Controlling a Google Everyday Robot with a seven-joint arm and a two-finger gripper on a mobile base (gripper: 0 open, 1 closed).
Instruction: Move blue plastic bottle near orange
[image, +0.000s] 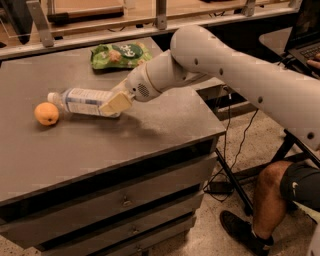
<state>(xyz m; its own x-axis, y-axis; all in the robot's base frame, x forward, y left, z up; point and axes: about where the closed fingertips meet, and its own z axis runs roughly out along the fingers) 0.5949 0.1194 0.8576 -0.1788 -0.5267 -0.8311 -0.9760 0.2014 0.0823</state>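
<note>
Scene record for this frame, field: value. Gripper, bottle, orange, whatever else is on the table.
gripper: at the bottle's base end, jaws closed on it, above the middle of the table
blue plastic bottle: horizontal, white cap pointing toward the orange
orange: near the table's left edge, close beside the cap; contact unclear
green snack bag: at the back of the table, apart from both
table: grey top, drawers below
person's leg: on the floor to the right of the table
</note>
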